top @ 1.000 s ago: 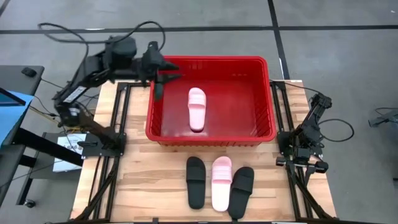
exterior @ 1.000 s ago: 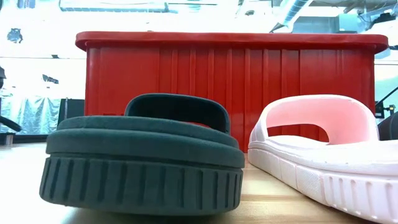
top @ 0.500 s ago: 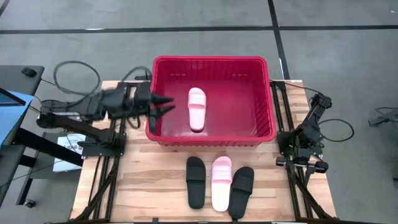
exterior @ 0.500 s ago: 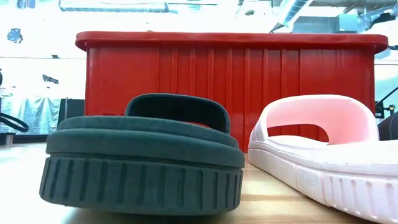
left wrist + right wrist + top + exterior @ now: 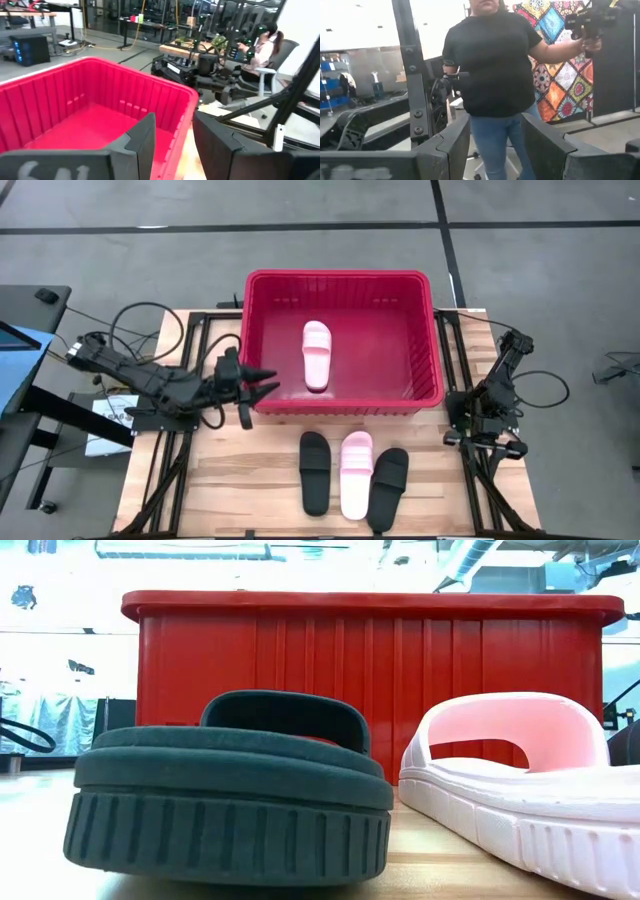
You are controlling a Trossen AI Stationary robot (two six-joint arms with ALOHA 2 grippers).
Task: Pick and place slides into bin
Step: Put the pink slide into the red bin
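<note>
The red bin (image 5: 430, 330) stands at the table's far middle, with one pale pink slide (image 5: 316, 355) lying flat inside it. Two black slides (image 5: 314, 472) (image 5: 389, 478) and a second pink slide (image 5: 356, 473) lie side by side on the table in front of the bin; the low view shows a black one (image 5: 235, 795) and the pink one (image 5: 520, 790) close up. My left gripper (image 5: 262, 388) is open and empty above the bin's near left corner (image 5: 187, 97). My right gripper (image 5: 492, 145) is open and empty at the table's right edge (image 5: 497, 442).
A person (image 5: 497, 65) stands beyond the table in the right wrist view. Another person (image 5: 262, 47) sits at a desk farther off. Cables (image 5: 130, 330) loop near the left arm's base. Bare wood lies left of the slides (image 5: 240, 470).
My left gripper has drawn back from over the bin's far left corner, going toward the table's near edge and down along the bin's left wall to its near left corner. It stays open and empty. The slides have kept still.
</note>
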